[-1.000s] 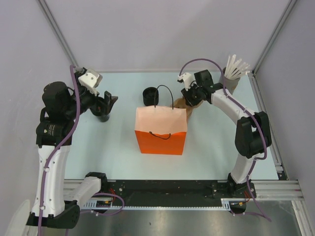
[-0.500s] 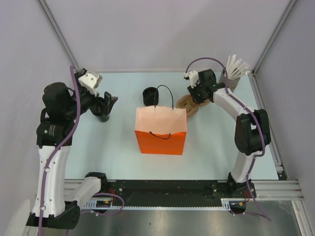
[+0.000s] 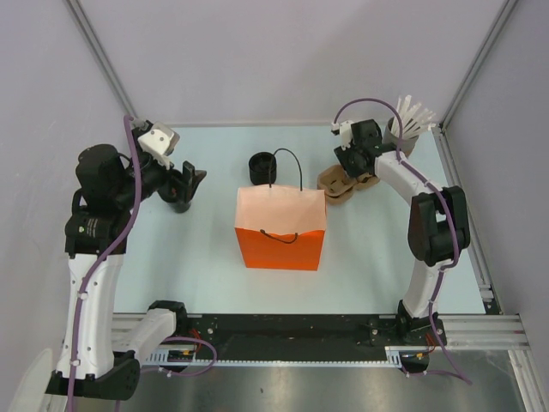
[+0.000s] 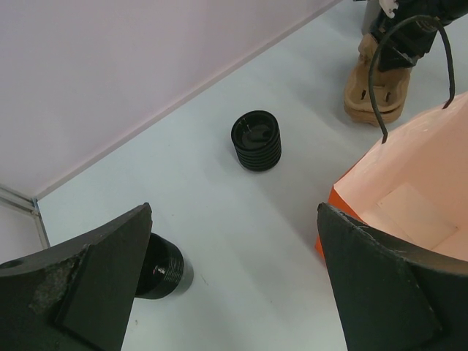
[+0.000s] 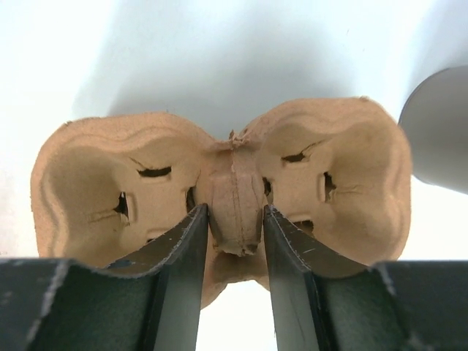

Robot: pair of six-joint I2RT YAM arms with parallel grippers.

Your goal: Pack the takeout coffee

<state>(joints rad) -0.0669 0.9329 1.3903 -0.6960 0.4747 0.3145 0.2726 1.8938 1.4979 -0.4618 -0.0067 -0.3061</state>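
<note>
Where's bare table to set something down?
Free: the near strip between the orange bag and the arm bases, and the patch between bag and left gripper. Also right of the bag, inside the right arm's elbow. Crowded: the back row, with black cup, cup carrier, stick tub.

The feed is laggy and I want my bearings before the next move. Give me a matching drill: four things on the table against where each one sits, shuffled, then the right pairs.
Things
1. orange bag
2. cardboard cup carrier
3. ribbed black cup
4. tub of white sticks

Places
A. far right corner of the table
B. its middle ridge between the jaws of the right gripper
C. centre of the table, standing open
D. just beyond the bag's far left corner

Pairs: 1-C, 2-B, 3-D, 4-A
</note>
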